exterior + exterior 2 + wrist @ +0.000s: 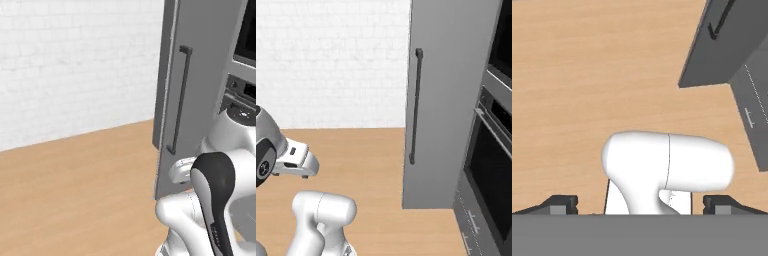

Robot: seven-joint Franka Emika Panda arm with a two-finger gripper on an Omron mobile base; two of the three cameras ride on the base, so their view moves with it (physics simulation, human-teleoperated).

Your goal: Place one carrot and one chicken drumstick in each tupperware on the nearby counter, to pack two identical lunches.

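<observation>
The carrots, chicken drumsticks, tupperware and counter are out of view. My gripper [641,205] points down at the wooden floor [587,75]. It is open, its two dark fingertips [562,204] standing wide apart at the bottom of the hand view with nothing held between them. In the right base view my white hand [296,160] hangs low at the left, well away from the cabinet.
A tall grey cabinet [200,75] [451,100] with a dark vertical handle [180,100] [415,105] stands ahead on the right. A black built-in oven [491,175] sits beside it. Open wooden floor [75,190] stretches left to a white brick wall [75,60].
</observation>
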